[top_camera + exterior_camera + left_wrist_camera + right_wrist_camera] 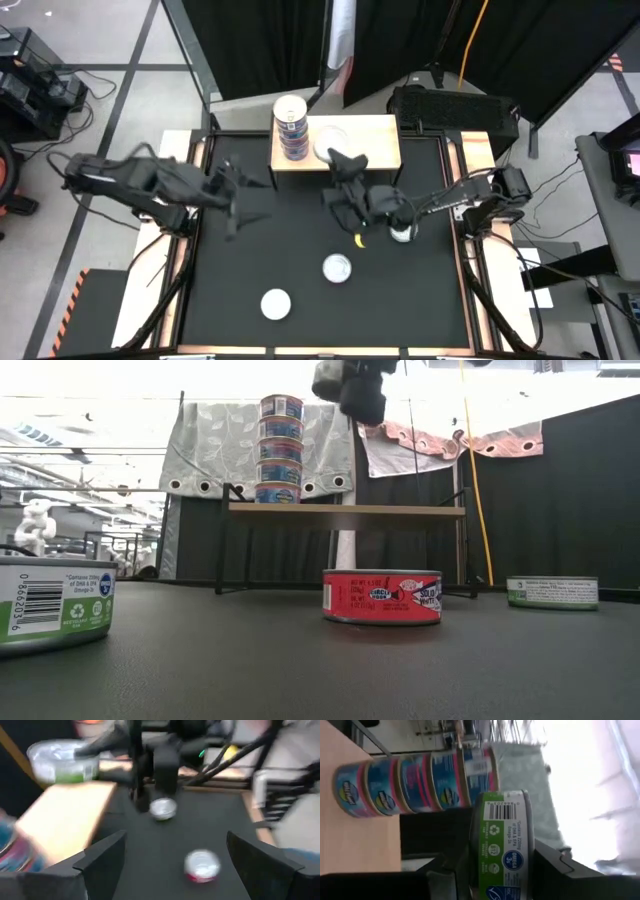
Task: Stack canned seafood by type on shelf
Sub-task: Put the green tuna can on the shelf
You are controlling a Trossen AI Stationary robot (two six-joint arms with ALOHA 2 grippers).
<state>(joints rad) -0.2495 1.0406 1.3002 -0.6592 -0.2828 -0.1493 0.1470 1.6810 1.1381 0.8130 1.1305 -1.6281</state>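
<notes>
On the far side of the bench (250,240), the wooden-topped shelf (375,135) already carries a finished column of blue-and-pink tins (280,450), five high as the right wrist view counts them, standing at its left end. You see the right tool (342,160) poised over the middle of the shelf with a green-labelled tin (502,845) clamped between its fingers, lid facing up, lifted clear of the wood top and not yet set down; a pale round lid (328,140) shows just beside the tool on the shelf, and whether that is the held tin or one already placed you cannot tell. The left tool (240,200) hangs over the left part of the bench with its fingers spread wide and nothing between them. Still waiting on the bench are a red-labelled tin (382,597) near the middle, a second green tin (552,592) farther right beside the right arm, and a third green tin (55,603) at the near edge. By this reckoning the blue type is stacked, the green stack is only beginning, and the red has not been started, so you are roughly halfway, with at least three tins left to lift and sort.
</notes>
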